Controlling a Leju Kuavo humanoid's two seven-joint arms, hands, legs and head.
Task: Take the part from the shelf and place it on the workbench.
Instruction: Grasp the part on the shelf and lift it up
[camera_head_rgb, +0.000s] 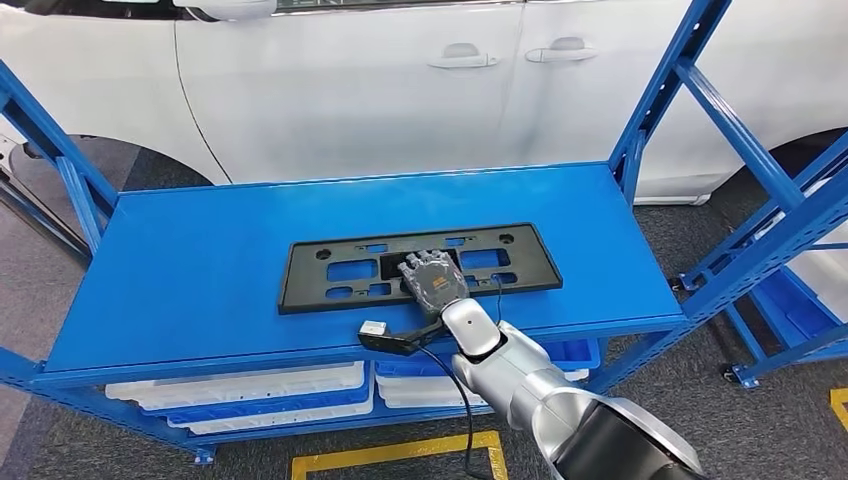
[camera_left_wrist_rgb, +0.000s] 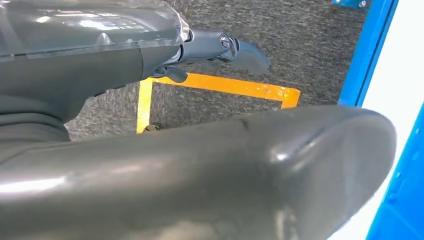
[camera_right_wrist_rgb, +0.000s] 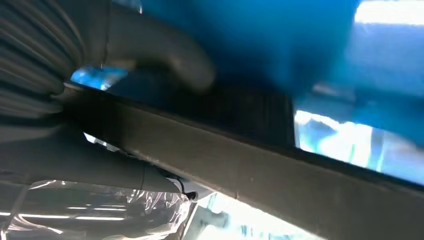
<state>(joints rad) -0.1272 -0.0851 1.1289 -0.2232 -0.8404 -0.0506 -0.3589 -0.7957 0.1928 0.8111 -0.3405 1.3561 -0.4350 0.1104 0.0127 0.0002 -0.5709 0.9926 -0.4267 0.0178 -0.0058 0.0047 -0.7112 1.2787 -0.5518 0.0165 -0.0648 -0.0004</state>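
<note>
The part (camera_head_rgb: 330, 270) is a flat black plate frame with cut-outs, held just above the middle of the blue shelf top (camera_head_rgb: 180, 280). My right hand (camera_head_rgb: 432, 278) lies on its near middle edge, back of the hand up. In the right wrist view the part's dark edge (camera_right_wrist_rgb: 260, 165) runs between the grey thumb (camera_right_wrist_rgb: 165, 55) on one side and the fingers on the other, so the hand grips it. The part is just lifted off the shelf. My left hand (camera_left_wrist_rgb: 210, 170) hangs above the floor and holds nothing, with a dark finger (camera_left_wrist_rgb: 240, 50) stretched out.
A white car (camera_head_rgb: 400, 80) stands close behind the shelf. Blue uprights (camera_head_rgb: 740, 130) rise at the right and left (camera_head_rgb: 60, 160) ends. White bins (camera_head_rgb: 250, 395) sit on the level below. Yellow tape (camera_head_rgb: 400, 455) marks the grey carpet in front.
</note>
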